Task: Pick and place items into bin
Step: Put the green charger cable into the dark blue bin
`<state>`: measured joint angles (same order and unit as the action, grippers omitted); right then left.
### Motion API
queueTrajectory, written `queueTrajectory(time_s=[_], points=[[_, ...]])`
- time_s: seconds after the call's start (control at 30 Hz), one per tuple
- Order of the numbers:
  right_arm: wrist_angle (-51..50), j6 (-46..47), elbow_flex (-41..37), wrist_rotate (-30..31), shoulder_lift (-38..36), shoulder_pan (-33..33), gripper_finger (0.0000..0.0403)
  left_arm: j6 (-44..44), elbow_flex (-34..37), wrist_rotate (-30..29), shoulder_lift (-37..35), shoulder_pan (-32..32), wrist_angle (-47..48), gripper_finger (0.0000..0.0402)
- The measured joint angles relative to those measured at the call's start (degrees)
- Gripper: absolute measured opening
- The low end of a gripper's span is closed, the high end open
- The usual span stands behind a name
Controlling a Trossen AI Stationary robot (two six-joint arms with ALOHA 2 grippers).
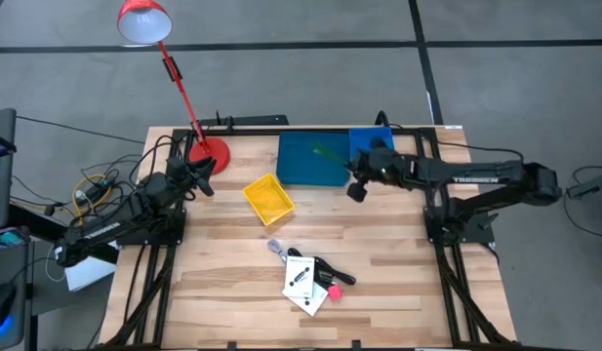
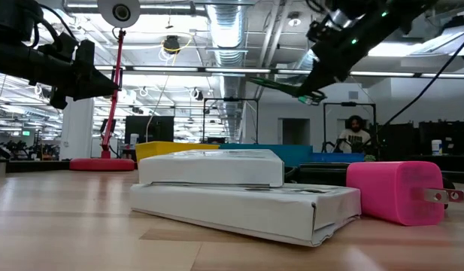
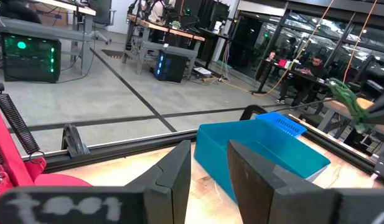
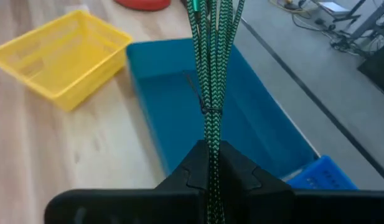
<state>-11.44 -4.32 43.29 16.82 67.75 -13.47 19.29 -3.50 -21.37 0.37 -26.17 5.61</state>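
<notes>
High view: the right gripper (image 1: 351, 168) is over the 3 o'clock edge of the blue bin (image 1: 310, 159), fingers clenched on a green cable (image 1: 330, 156) that extends over the bin interior. A yellow basket (image 1: 268, 198) sits just at the bin's 7 o'clock. The white card (image 1: 304, 284), a black cable piece (image 1: 332, 270) and the pink plug (image 1: 334, 291) lie grouped on the counter (image 1: 222, 273) at 6 o'clock of the bin, well apart from it. The left gripper (image 1: 201, 175) waits beside the red lamp base (image 1: 208, 152).

Low view: the card (image 2: 239, 192) and plug (image 2: 397, 192) fill the foreground, just beside each other. The right gripper (image 2: 318, 90) holds the cable (image 2: 273, 84) raised above the bin (image 2: 292, 153).

Left wrist view: the left fingers (image 3: 173, 177) stand partly apart, grasping nothing. The bin (image 3: 260, 152) lies ahead.

Right wrist view: the right fingers (image 4: 238, 168) pinch the cable (image 4: 210, 74), a doubled bundle, above the bin (image 4: 173, 112), with the basket (image 4: 61, 56) beside it.
</notes>
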Motion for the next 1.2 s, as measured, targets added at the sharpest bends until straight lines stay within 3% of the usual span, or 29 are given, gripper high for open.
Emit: queueTrajectory(time_s=[0.23,0.47,0.9,1.2], points=[[11.45,-3.04,0.02,-7.11,5.63,-5.91,0.0009,0.00,0.01,0.00,0.01,0.00,0.00,0.0094],[18.01,-6.01,0.04,-7.89,10.88,-9.06,0.0011,0.00,0.01,0.00,0.01,-0.01,0.00,0.0094],[20.91,-9.80,0.07,-8.71,16.03,-15.72,0.0013,0.00,0.01,0.00,0.01,-0.01,0.00,0.0094],[21.73,-9.81,0.07,-10.90,15.97,-16.63,0.0042,0.00,0.01,0.00,0.00,0.00,0.00,0.0094]])
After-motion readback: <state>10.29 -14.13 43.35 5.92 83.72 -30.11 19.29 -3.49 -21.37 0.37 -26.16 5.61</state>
